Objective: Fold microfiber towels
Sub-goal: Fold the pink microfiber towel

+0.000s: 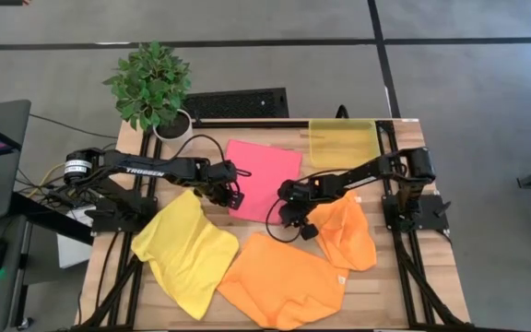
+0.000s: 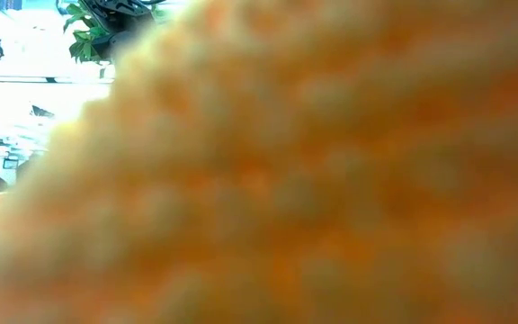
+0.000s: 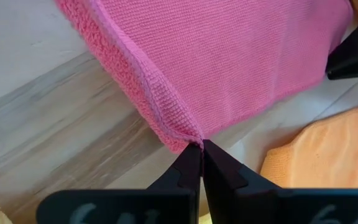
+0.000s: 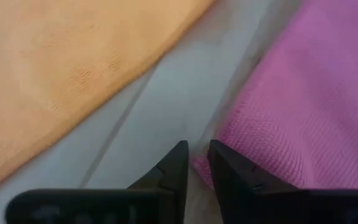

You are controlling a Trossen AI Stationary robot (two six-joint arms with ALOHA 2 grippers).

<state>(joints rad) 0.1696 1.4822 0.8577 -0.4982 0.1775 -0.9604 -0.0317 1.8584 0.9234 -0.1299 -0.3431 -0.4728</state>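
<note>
A: Where is the pink towel placed?

B: It is laid flat at the middle of the table, to the left of the yellow bin. Its two near corners are met by the grippers, one at each.

A: How is the left gripper seen?

B: It is closed on the pink towel's corner; in the left wrist view the fingers are pressed together with the fabric tip pinched between them.

A: And the right gripper?

B: Its fingers are held narrowly apart at the other corner. The tip is seen in the gap, but a grip cannot be confirmed.

A: Where are the other towels found?

B: The yellow towel is spread at the front left. One orange towel is spread at the front middle, and another orange towel is crumpled under the right arm. The low view is filled almost wholly by blurred orange cloth.

A: Can any writing be read?

B: "TROSSEN" is printed on the left arm. A plant is stood at the back left corner
</note>
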